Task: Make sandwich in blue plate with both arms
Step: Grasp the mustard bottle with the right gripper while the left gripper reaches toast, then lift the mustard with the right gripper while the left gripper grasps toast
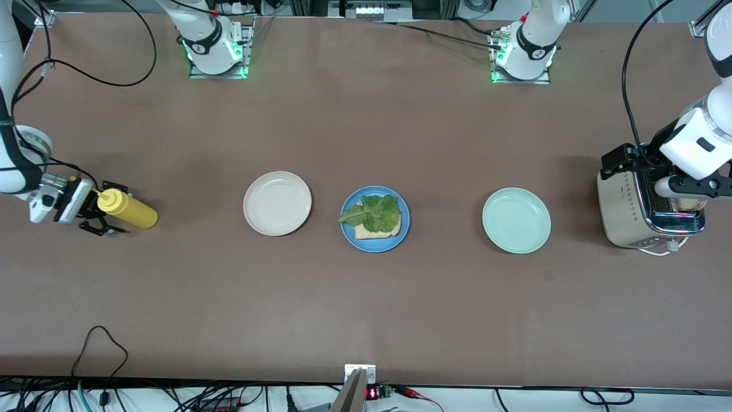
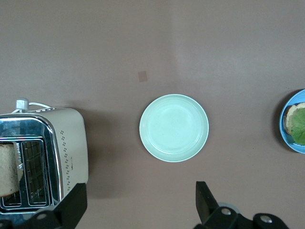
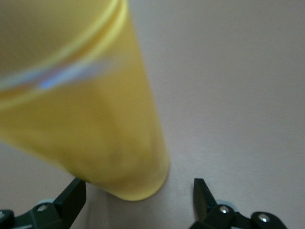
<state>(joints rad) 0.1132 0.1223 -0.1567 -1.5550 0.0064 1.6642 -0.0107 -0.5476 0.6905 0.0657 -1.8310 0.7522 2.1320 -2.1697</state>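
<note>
Matte brown table (image 1: 366, 309), plain flat surface.

Right gripper (image 1: 102, 214) at the right arm's end of the table, over a smooth yellow squeeze bottle (image 1: 127, 209). The bottle is tapered, glossy plastic; the black fingers (image 3: 71, 198) stand spread apart on either side of it, not closed on it.

Cream-white plate (image 1: 277, 203): round, shallow rim, nothing in it.

Blue plate (image 1: 375, 219): round, medium blue, raised rim, at table centre between the 2 other plates. It holds 1 squarish slice of light-brown bread (image 1: 377, 229) with a ruffled green lettuce leaf (image 1: 372, 213) on top; the leaf tip overhangs the rim at about 9 o'clock. No top slice on it.

Mint-green plate (image 1: 516, 220): round, glossy, nothing in it.

Toaster (image 1: 629, 209): cream body with dotted perforations, chrome top, 2 slots; 1 toasted slice (image 2: 8, 169) stands in a slot. Left gripper (image 1: 695, 186) over the toaster, fingers (image 2: 206, 202) wide apart, holding nothing.
</note>
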